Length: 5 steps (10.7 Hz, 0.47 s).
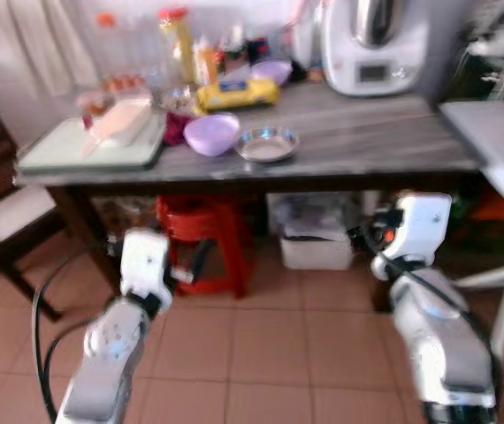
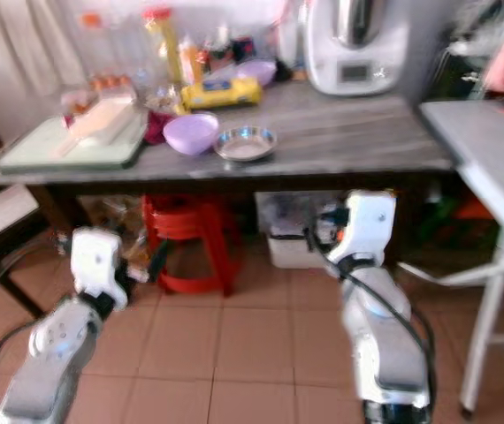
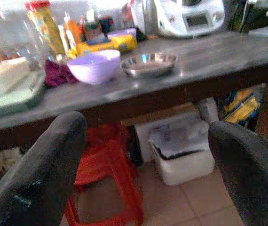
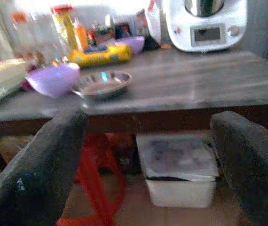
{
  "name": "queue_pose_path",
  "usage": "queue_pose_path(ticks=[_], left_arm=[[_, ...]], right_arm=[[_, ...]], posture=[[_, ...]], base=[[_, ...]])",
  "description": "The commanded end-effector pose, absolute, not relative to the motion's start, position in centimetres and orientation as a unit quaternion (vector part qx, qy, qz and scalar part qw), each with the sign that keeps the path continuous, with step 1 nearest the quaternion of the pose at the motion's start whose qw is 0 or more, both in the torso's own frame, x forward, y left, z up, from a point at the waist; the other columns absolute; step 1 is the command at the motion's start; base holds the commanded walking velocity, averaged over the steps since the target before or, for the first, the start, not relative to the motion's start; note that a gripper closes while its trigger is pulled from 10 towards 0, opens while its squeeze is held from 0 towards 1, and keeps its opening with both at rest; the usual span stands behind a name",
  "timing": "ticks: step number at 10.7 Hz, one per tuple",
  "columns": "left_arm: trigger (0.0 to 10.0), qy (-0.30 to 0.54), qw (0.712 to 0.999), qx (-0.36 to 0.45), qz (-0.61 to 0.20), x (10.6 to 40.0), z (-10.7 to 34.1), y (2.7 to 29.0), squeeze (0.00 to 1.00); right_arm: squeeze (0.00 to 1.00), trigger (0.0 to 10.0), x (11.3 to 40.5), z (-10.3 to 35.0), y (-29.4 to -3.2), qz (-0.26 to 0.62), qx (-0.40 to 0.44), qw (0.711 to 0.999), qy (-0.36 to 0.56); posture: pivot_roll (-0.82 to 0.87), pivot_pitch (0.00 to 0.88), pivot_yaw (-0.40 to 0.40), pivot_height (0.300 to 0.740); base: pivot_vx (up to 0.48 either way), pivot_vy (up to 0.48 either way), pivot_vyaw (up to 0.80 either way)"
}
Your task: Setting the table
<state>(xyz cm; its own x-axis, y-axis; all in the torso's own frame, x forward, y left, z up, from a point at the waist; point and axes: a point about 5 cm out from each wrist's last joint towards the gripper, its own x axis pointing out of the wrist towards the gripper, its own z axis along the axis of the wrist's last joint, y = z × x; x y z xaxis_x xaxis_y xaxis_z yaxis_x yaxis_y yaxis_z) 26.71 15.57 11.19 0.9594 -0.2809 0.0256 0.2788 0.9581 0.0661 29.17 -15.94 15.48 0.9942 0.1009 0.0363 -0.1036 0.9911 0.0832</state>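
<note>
On the table [image 1: 367,132], a purple bowl [image 1: 211,133] is seen at 12 o'clock, steel dish [image 1: 268,144] just beside. Left end effector [image 3: 143,188] and right end effector [image 4: 148,183] are held wide, in front of table edge.

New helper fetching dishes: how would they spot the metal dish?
On the grey marble-patterned table, look near the front edge, left of the white kitchen machine. The metal dish sits beside a lilac bowl; it alone is shiny, silver and shallow.
</note>
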Motion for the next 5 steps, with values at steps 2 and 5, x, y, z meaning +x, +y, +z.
queue_pose_path(ticks=[2, 5], left_arm=[[10.0, -0.034, 0.988, 0.020, -0.150, 26.9, 11.8, 15.0, 0.00], [10.0, -0.041, 0.986, 0.020, -0.162, 27.0, 11.9, 14.4, 0.00]], right_arm=[[0.00, 10.0, 29.3, 15.5, -16.0, 0.057, 0.045, 0.997, -0.008], [0.00, 10.0, 29.3, 15.6, -16.0, 0.061, 0.044, 0.997, -0.009]], posture=[[-0.04, 0.000, 0.087, 0.740], [-0.04, 0.000, 0.086, 0.740]], base=[[0.000, 0.000, 0.00], [0.000, 0.000, 0.00]])
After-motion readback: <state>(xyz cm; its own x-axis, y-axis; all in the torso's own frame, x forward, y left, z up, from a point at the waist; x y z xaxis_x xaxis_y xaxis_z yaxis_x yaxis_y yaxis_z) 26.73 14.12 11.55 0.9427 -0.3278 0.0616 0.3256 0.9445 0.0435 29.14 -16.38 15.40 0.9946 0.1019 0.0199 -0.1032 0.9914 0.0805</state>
